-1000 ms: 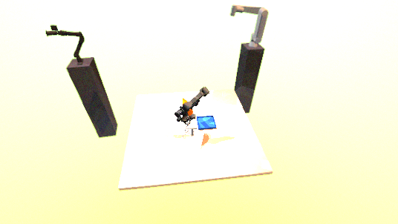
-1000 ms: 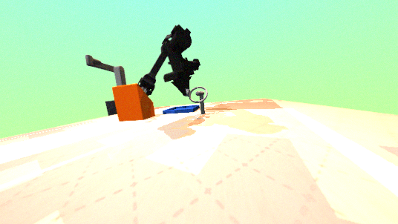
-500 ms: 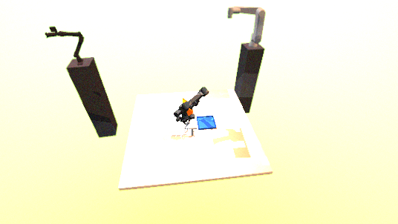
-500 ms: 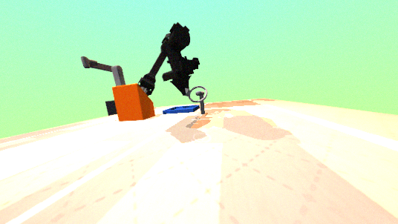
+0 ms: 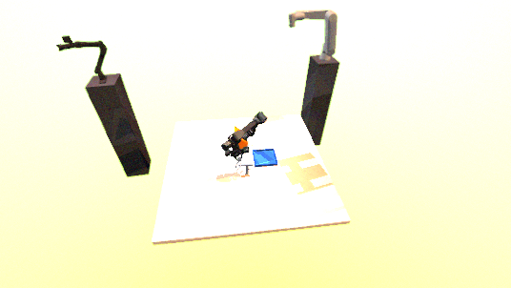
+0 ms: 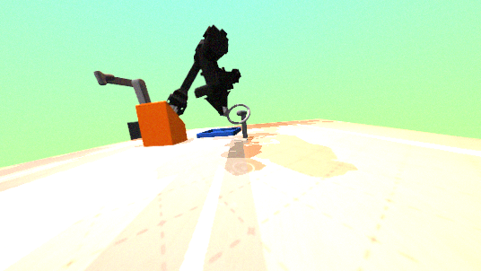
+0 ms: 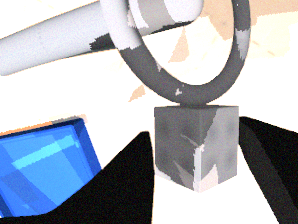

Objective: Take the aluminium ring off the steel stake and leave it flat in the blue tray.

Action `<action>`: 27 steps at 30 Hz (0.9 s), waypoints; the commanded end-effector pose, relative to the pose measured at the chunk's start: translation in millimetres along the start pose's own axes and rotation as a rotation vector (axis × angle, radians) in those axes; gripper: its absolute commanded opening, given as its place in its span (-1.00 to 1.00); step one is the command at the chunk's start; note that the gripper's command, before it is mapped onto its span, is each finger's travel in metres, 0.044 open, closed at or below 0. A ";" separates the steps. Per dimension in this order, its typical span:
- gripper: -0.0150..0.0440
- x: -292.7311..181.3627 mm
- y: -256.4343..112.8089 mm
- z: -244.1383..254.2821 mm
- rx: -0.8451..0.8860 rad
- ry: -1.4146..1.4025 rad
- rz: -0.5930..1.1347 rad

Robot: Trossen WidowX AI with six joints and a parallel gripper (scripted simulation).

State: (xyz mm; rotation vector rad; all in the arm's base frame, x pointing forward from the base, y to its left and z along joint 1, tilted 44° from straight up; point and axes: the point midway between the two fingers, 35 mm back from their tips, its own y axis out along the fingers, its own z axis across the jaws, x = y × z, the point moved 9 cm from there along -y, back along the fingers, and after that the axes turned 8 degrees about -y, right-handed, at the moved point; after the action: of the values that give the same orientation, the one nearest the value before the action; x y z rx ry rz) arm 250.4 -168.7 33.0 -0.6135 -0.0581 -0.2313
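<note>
My gripper (image 6: 224, 112) (image 7: 193, 132) is shut on the ring's square tab (image 7: 217, 145). The grey ring (image 6: 249, 114) (image 7: 196, 95) stands upright, raised to the height of the cross-bar (image 6: 241, 112) (image 7: 55, 45) of the steel stake (image 6: 244, 130) (image 5: 247, 170). In the wrist view the ring's left limb passes in front of the cross-bar, and the bar's end shows within the ring's opening. Whether the bar still passes through the ring is unclear. The ring's top is out of the wrist view. The blue tray (image 5: 265, 157) (image 6: 220, 133) (image 7: 47, 165) lies flat beside the stake.
An orange block (image 6: 154, 125) (image 5: 243, 143) stands under my arm's base. Two other arms stand on tall dark pedestals (image 5: 119, 124) (image 5: 320, 95) outside the white table top (image 5: 205, 210). Orange and tan patches of light lie on the table.
</note>
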 end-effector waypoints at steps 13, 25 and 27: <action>-0.49 0.9 -3.7 -9.9 -0.005 -0.005 -0.002; -0.49 0.5 -5.1 -15.9 -0.006 -0.005 -0.002; -0.49 0.4 -5.5 -17.7 -0.006 -0.005 -0.002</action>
State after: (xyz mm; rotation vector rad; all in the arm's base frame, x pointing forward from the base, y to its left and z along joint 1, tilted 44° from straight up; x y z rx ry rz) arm 248.6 -179.7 22.6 -0.6141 -0.0580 -0.2314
